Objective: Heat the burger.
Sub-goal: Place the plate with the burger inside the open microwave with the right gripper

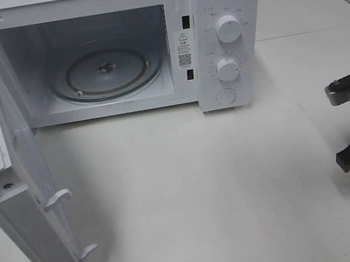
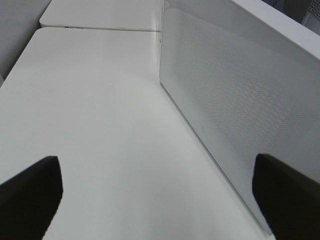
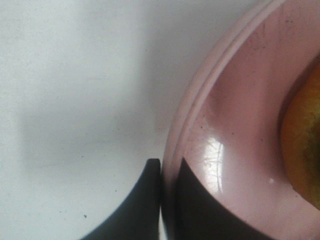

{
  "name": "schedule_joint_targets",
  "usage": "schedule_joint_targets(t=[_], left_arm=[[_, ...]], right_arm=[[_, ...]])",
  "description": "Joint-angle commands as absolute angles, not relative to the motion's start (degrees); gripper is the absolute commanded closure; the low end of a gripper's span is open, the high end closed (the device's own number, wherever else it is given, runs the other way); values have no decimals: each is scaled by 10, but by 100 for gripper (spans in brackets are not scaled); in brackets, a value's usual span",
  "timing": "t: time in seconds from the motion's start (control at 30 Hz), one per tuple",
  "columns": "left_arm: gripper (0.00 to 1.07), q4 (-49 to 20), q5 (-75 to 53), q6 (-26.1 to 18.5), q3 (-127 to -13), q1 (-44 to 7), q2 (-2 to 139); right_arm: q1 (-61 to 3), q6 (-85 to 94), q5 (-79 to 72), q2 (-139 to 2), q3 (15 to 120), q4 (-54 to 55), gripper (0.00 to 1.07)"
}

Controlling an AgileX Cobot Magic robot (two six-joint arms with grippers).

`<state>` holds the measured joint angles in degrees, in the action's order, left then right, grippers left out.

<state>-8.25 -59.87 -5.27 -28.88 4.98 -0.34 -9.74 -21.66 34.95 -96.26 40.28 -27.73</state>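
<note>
Pink plate (image 3: 235, 125): the right gripper (image 3: 167, 170) is clamped on its rim, one finger outside and one inside. The burger (image 3: 302, 145) sits on that plate, clear of the pinched spot; only its bun edge shows. The left gripper (image 2: 156, 175) is spread wide with nothing in it, over the table (image 2: 100, 110) and next to a perforated white panel (image 2: 235, 100). The microwave (image 1: 222, 5) door (image 1: 26, 193) is swung open and the glass turntable (image 1: 106, 69) is in view.
</note>
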Motion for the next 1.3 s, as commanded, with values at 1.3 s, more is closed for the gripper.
schedule_joint_targets(t=[1.3], left_arm=[[9,-85,-594,-50,-289,48,-15]], right_arm=[[-335,-335,540,-922,372,-413,107]])
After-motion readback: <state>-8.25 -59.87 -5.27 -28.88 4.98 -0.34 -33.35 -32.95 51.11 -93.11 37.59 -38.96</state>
